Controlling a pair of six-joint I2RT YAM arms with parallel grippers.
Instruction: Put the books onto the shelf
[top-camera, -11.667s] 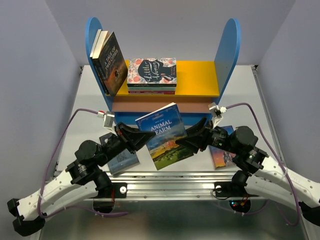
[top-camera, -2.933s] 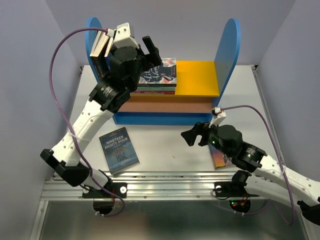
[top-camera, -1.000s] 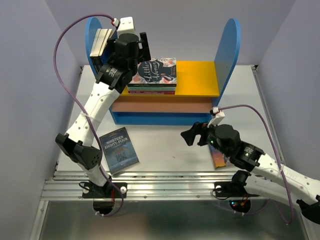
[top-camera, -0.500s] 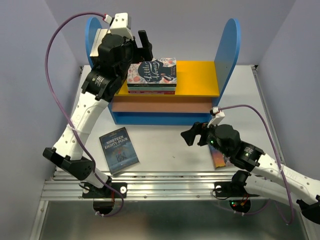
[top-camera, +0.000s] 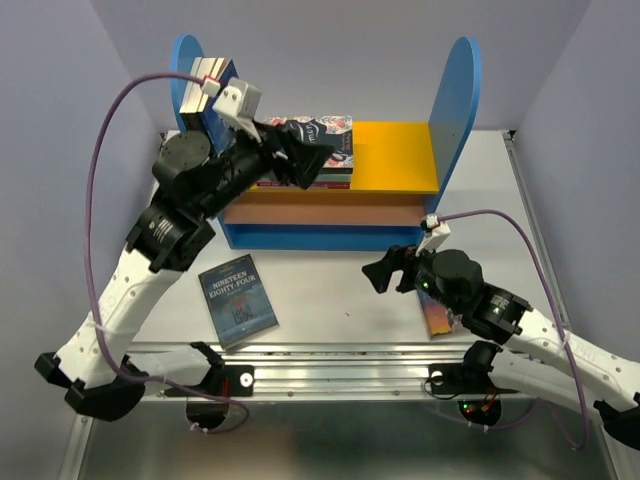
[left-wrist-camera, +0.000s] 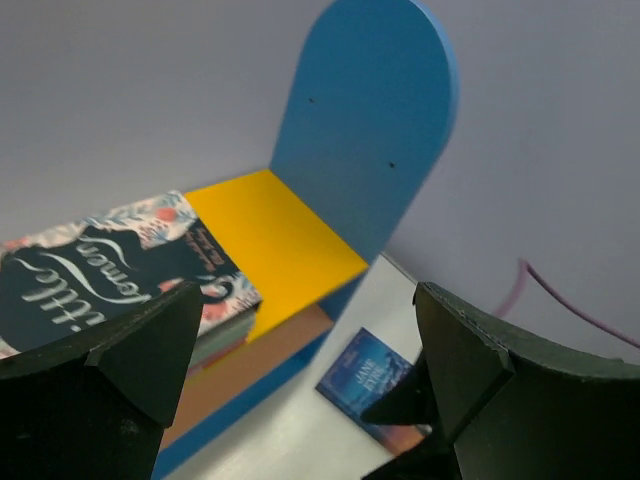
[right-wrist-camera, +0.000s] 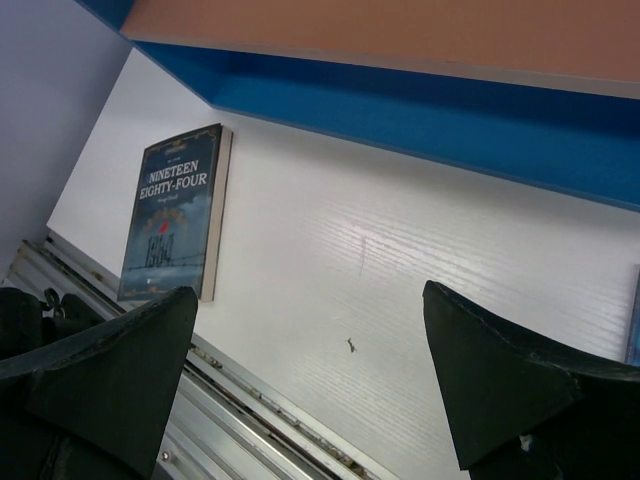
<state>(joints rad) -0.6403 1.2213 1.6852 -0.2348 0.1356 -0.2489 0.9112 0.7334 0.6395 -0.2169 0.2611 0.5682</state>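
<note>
Starting with the overhead view, we see the left gripper (top-camera: 308, 155) up at the shelf (top-camera: 456, 90), hanging over the flat Little Women (top-camera: 338, 132) on the yellow board (top-camera: 395, 150). Its jaws are spread wide with nothing between them. Just to its left, the standing books (top-camera: 205, 75) lean on the left blue panel, which is probably what keeps such thin paperbacks upright. The right gripper (top-camera: 385, 268) sits low over the table (top-camera: 330, 295), also wide apart and empty, just in front of the blue base (top-camera: 310, 238). Nineteen Eighty-Four (top-camera: 238, 300) lies flat, cover up, well off to its left. Jane Eyre (top-camera: 437, 318) is half tucked under that arm's wrist. So we reckon two books are left to shelve.

From the left wrist, the view between the splayed fingers shows the yellow board and Little Women close by. Jane Eyre is way down on the table, well apart from this hand.

From the right wrist, the fingers frame bare tabletop. Nineteen Eighty-Four is ahead and to the left, near the metal rail (right-wrist-camera: 250, 405) and touching neither finger. A blue sliver at the right edge might be Jane Eyre, but we can't tell for sure. Both books lie flat, so we figure a grab needs an edge.
</note>
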